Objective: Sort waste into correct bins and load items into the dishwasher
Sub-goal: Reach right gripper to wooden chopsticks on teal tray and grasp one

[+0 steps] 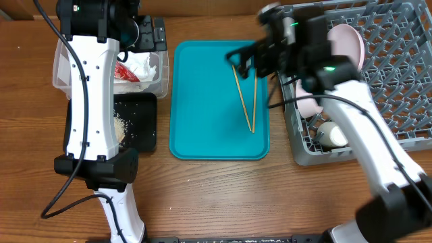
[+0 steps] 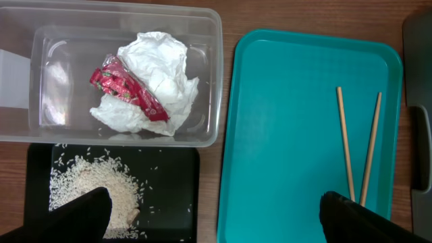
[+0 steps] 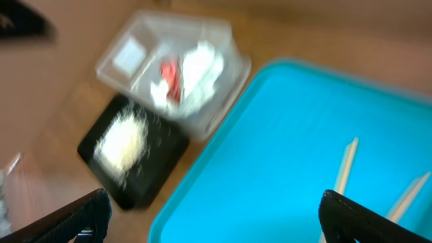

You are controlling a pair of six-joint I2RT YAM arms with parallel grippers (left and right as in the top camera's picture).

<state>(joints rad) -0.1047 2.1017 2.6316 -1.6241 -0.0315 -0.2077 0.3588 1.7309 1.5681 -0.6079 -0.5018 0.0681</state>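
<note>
Waste looks sorted: red wrapper (image 2: pixel 125 88) and napkin (image 2: pixel 162 61) sit in the clear tub (image 2: pixel 216 81), rice (image 2: pixel 94 189) in the black tray (image 2: pixel 172 182). The 2 chopsticks (image 1: pixel 246 98) lie in a narrow V on the teal tray (image 1: pixel 202 121), and the right gripper (image 1: pixel 241 62) hovers over their spread ends, jaws wide and empty. Loading them looks like the step in hand; next comes a drop and a pinch. The left gripper (image 2: pixel 212 216) hangs spread above the bins. The right wrist view is blurred, and the right arm hides much of the dish rack (image 1: pixel 405 81).
</note>
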